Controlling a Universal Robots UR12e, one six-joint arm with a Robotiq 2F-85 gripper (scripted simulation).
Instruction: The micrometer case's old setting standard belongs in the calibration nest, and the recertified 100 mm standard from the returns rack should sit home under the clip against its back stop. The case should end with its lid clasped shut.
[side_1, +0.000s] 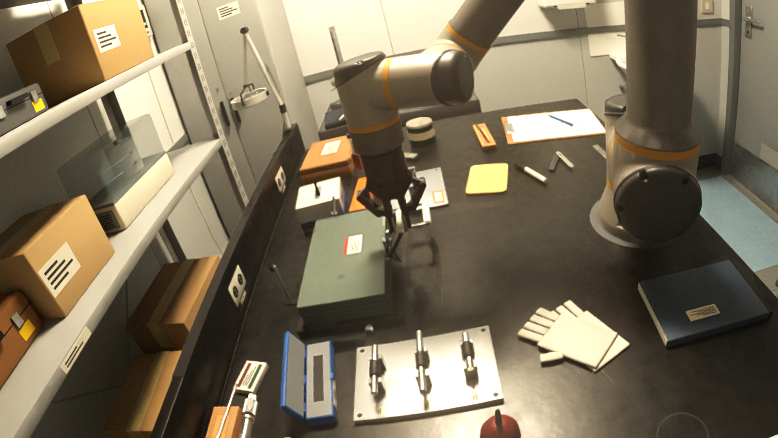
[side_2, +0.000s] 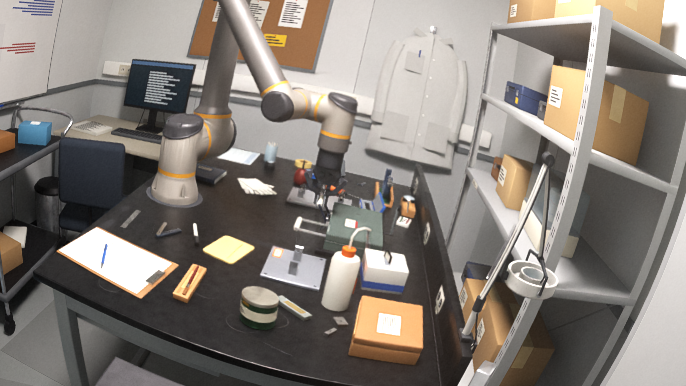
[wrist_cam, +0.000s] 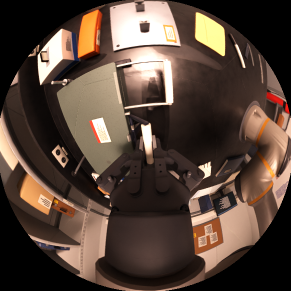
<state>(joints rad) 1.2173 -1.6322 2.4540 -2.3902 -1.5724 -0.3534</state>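
The inside of the green micrometer case (side_1: 344, 266) (side_2: 355, 225) (wrist_cam: 95, 119) is hidden under its closed lid, which carries a red-and-white label. My gripper (side_1: 396, 235) (side_2: 324, 204) (wrist_cam: 146, 152) stands at the case's right edge, closed on a pale strip with a dark tip, which runs up between the two fingers in the wrist camera. The returns rack (side_1: 426, 372), a grey plate with three rod-shaped standards in clips, lies in front of the case. A grey plate with a block and an orange tag (side_2: 293, 266) (wrist_cam: 145, 25), which may be the calibration nest, lies beyond it.
The shelving (side_1: 71, 179) with cardboard boxes runs along the table's left edge. A white box (side_1: 320, 200), orange cases (side_1: 328, 158), a squeeze bottle (side_2: 341, 277), a wire frame (wrist_cam: 146, 82), a yellow pad (side_1: 488, 178), gloves (side_1: 571, 334) and a blue gauge case (side_1: 308, 378) surround the case.
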